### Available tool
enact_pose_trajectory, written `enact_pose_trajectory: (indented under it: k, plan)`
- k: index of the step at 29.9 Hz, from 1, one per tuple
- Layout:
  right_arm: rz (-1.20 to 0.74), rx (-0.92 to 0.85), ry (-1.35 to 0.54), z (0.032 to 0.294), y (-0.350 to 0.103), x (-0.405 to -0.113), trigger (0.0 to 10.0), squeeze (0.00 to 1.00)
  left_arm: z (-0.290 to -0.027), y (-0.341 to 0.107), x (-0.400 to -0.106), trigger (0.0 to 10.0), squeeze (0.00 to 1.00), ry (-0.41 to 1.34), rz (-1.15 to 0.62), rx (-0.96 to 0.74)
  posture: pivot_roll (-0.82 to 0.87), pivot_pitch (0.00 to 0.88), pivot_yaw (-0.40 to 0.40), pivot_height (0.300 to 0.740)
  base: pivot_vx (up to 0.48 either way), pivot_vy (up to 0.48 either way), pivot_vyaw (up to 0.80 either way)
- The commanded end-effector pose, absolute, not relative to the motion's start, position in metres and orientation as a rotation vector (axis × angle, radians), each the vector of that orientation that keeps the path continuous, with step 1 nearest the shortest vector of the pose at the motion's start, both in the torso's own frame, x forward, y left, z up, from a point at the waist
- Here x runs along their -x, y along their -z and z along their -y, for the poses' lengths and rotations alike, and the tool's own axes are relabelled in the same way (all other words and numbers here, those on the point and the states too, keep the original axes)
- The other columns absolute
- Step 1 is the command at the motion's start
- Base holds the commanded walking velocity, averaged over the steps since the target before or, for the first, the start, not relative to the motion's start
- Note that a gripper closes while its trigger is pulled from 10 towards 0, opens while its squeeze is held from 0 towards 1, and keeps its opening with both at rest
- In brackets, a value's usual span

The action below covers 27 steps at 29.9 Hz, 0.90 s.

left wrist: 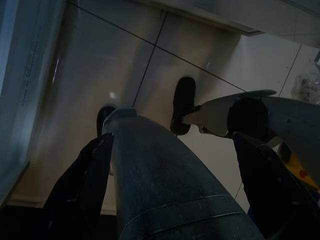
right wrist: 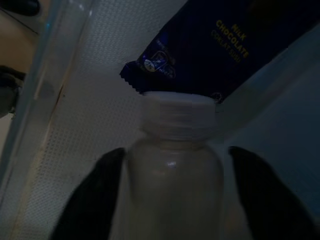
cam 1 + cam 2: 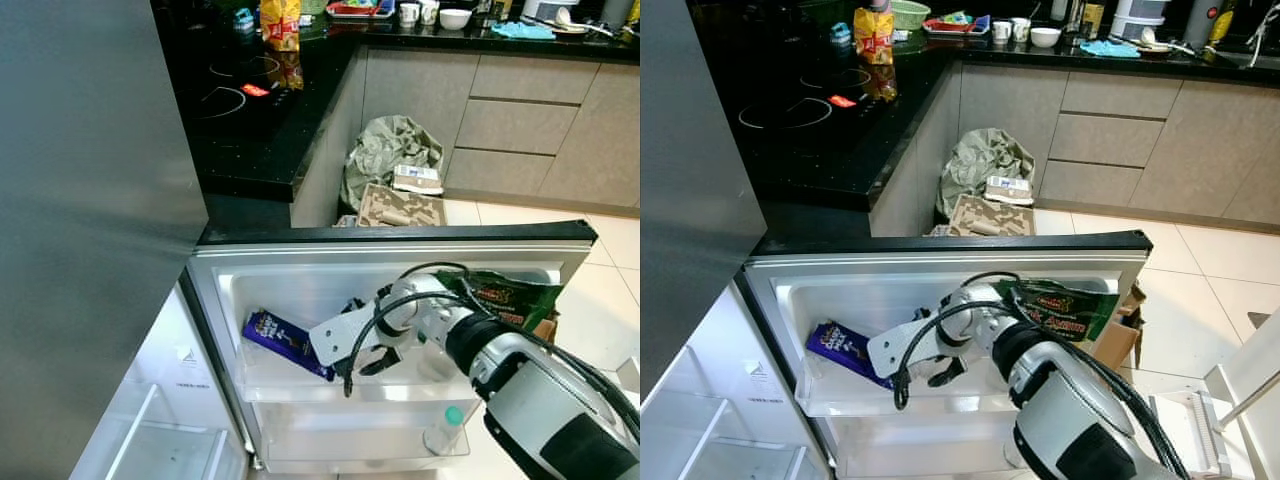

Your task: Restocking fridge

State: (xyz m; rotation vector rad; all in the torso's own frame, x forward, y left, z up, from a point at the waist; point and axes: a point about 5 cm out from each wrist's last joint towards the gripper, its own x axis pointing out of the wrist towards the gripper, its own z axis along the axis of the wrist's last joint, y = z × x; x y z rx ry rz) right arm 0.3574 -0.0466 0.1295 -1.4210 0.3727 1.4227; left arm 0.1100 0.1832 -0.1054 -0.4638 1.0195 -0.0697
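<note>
A small clear plastic bottle with a white ribbed cap (image 2: pixel 176 165) sits pinched between the two black fingers (image 2: pixel 90 200) of the right tool (image 3: pixel 372 362), pale cloudy liquid inside — the cap end points at a dark blue milk chocolate bar wrapper (image 3: pixel 285 341). Bottle and bar both lie within the upper white door shelf (image 3: pixel 300 385) of the open fridge door, the bar leaning at the left. A green snack packet (image 3: pixel 510 298) stands at the shelf's right end. A second clear bottle with a teal cap (image 3: pixel 443 432) rests in the lower shelf. The left tool (image 1: pixel 170 200) hangs over tiled floor (image 1: pixel 125 80) — its fingers spread either side of the robot's grey leg. Behind, a black glossy bench (image 3: pixel 260 120) carries a yellow packet (image 3: pixel 281 24).
</note>
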Motion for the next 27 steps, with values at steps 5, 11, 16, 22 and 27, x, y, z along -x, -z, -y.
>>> enact_pose_trajectory:
  k: [5,11,16,22,27]
  plan:
    - [-0.395,1.425,-1.401,0.048,-0.129,-0.359,0.0,0.0,-0.178,0.108,-0.102,10.0,0.0,0.074,-1.051,0.478,-0.13,0.05,-0.045,0.74,0.0,0.0,0.0]
    - [-0.393,1.408,-1.411,0.046,-0.127,-0.357,0.0,0.0,-0.177,0.109,-0.1,10.0,0.0,0.076,-1.053,0.48,-0.14,0.044,-0.042,0.74,0.0,0.0,0.0]
    - [-0.326,1.325,-1.378,0.043,-0.137,-0.361,0.0,0.0,-0.177,0.108,-0.103,10.0,0.0,0.079,-1.048,0.48,-0.14,0.039,-0.046,0.74,0.0,0.0,0.0]
    - [-0.239,1.205,-1.339,0.038,-0.154,-0.366,0.0,0.0,-0.177,0.108,-0.104,10.0,0.0,0.08,-1.044,0.479,-0.14,0.036,-0.045,0.74,0.0,0.0,0.0]
    - [-0.114,1.051,-1.312,0.035,-0.177,-0.369,0.0,0.0,-0.176,0.108,-0.104,10.0,0.0,0.085,-1.045,0.48,-0.15,0.031,-0.044,0.74,0.0,0.0,0.0]
